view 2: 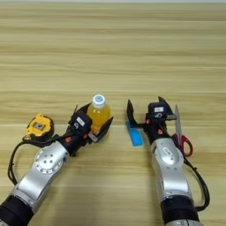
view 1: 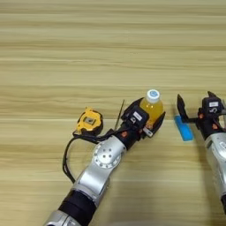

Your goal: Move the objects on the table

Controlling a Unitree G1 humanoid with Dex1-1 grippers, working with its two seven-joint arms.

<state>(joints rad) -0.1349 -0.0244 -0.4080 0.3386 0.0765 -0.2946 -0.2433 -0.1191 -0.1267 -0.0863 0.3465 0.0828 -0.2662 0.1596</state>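
A small orange-juice bottle (view 1: 151,107) with a white cap stands upright mid-table. My left gripper (view 1: 148,117) is shut on its lower body, with a black finger on each side. Left of that arm lies the yellow-black tape measure (view 1: 89,120), its black strap stretching right toward the arm. The thin dark stick (view 1: 119,114) lies between the tape measure and the bottle. A small flat blue bar (view 2: 134,134) lies right of the bottle. My right gripper (view 2: 145,107) stands open just beside and behind the bar, with nothing between its fingers.
Red-handled scissors (view 2: 181,137) lie on the wooden table (view 2: 113,53) just right of my right arm, blades pointing away from me. The light planks stretch on beyond the objects.
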